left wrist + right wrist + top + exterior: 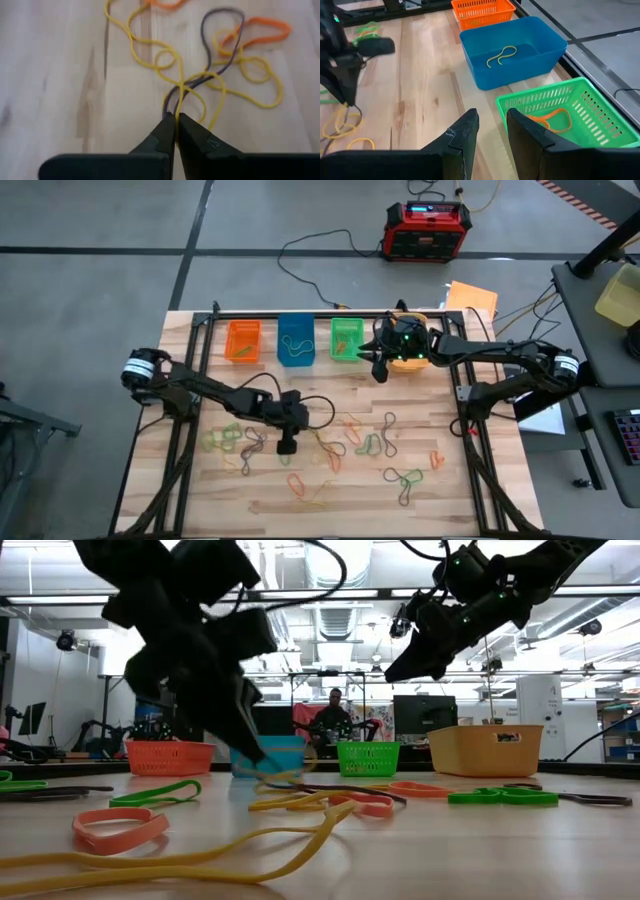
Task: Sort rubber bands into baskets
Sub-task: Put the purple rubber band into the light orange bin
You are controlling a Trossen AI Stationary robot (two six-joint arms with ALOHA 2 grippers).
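Where the desk (pixel 500 480) lay nearest the low camera, loose rubber bands (pixel 330 448) sprawled across the wood: yellow, orange, green and a few dark ones, many overlapping, none yet sorted from this spread.

Left gripper (pixel 287 446) was down in the middle of that scatter, its jaws pressed together at the tips on a yellow band (pixel 186 89). A purple band (pixel 220 35) ran in beside the yellow one, crossing it right at the pinch; whether it was caught too, I could not tell. Judged: the low, tip-first pinch suited a thin loop lying flat, and the tangle meant a lift might drag neighbours along.

Farther back, the right gripper (pixel 381 366) hung above the desk just in front of the green basket (pixel 347 340). Its jaws stood a little apart with nothing visible between them. Judged: parked near the row, out of the left arm's way.

Along the far edge stood the baskets in a row: orange basket (pixel 243 340), blue basket (pixel 296 340), the green one, then a yellow-orange basket (pixel 405 368) largely covered by the right arm. The blue one held a yellow band (pixel 501 55), the green an orange band (pixel 552 119), so colours did not match bins.

Beyond the desk, a red-and-black box (pixel 428 231) sat on the floor; a seated person (pixel 335 720) showed in the room.
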